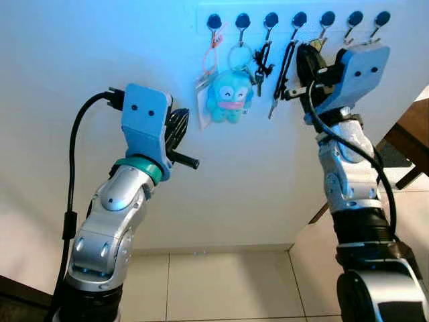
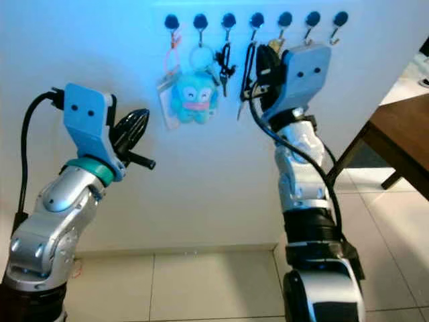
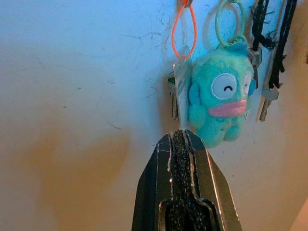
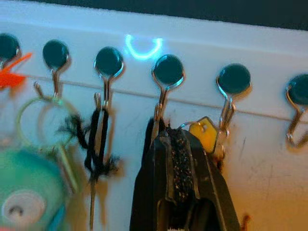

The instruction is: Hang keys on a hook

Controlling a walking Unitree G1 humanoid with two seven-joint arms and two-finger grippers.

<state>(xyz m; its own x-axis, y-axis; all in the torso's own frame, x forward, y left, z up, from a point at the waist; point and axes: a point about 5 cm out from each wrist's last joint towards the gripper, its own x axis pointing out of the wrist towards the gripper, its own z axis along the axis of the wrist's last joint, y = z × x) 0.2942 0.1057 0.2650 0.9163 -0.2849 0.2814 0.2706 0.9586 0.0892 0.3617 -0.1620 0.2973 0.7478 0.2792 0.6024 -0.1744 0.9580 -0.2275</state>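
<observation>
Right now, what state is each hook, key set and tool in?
Left tool: shut, holding nothing.
Right tool: shut, raised at the hooks.
Yellow key: at the right tool's tip; hung or not, cannot tell.
Plush keyring: hanging.
Black-cord keys: hanging.
Last two hooks: bare.

Two bare hooks (image 1: pixel 354 23) right of the crowded ones — plush keychain (image 1: pixel 228 97) and black straps (image 1: pixel 285 70) leftward.
</observation>
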